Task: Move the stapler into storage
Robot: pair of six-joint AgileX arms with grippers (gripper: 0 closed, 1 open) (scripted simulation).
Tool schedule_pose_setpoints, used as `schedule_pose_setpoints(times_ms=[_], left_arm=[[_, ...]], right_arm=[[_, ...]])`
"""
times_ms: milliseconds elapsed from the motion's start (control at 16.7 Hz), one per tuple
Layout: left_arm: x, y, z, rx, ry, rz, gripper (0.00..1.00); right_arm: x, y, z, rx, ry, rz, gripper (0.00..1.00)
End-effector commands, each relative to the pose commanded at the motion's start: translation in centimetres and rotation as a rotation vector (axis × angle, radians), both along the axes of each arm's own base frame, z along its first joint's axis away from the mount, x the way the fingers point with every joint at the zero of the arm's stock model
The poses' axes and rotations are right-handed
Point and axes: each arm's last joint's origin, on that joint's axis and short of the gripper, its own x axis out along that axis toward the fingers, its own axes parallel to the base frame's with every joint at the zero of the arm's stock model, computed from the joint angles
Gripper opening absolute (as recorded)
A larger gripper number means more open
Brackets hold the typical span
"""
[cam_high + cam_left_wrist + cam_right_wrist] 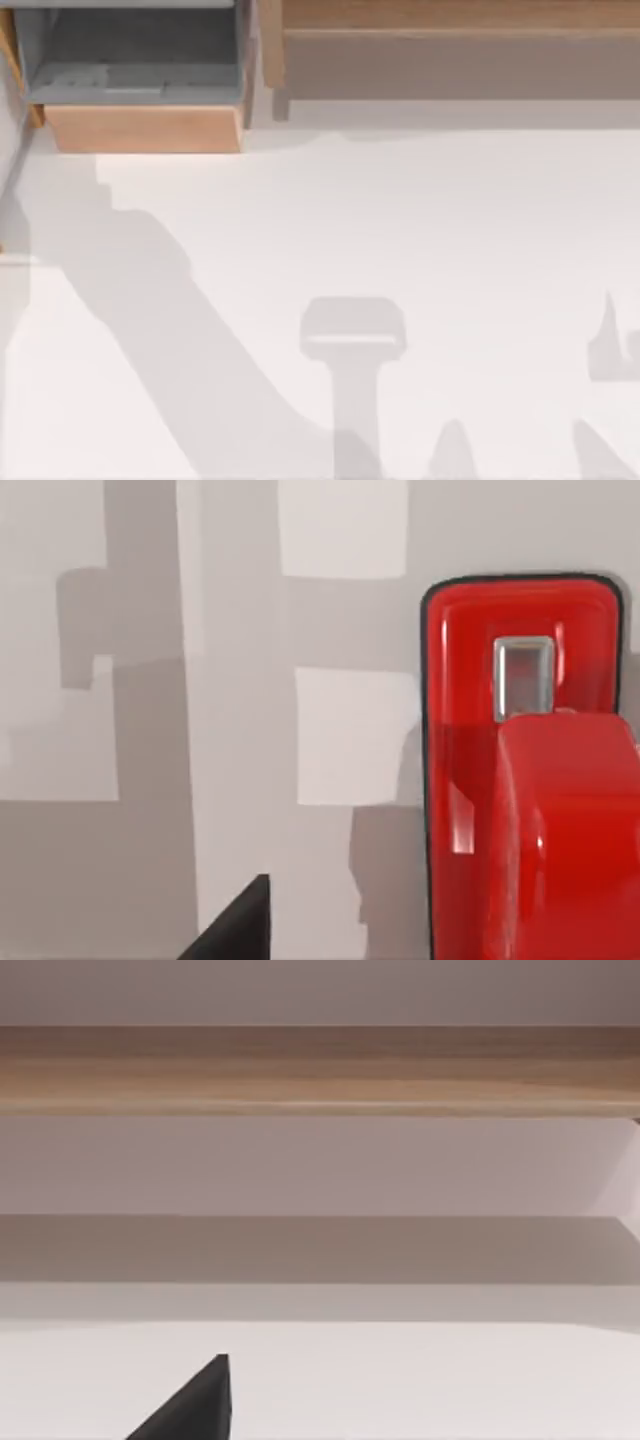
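The red stapler [525,780], glossy with a small metal plate near its end, lies close up in the left wrist view on a grey surface with pale patches. A dark part of my left gripper [238,928] shows just beside it, apart from it. The storage drawer [145,128] stands pulled open at the table's far left, its grey inside facing up behind the light tan front panel. In the right wrist view, a dark part of my right gripper [195,1405] hangs over the white table, facing a long wooden unit.
The long wide wooden unit [450,50] runs along the table's far edge to the right of the drawer and shows as a wooden band [320,1070] in the right wrist view. Grey shadows cross the white tabletop [450,220].
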Motion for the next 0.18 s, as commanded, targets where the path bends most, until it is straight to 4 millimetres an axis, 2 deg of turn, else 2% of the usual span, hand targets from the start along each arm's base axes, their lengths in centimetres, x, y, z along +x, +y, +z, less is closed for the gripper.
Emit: schedule_pose_setpoints(times_ms=[180], left_arm=[[0.00,0.00,0.00,0.000,0.000,0.000,1.00]], right_arm=[[0.00,0.00,0.00,0.000,0.000,0.000,1.00]])
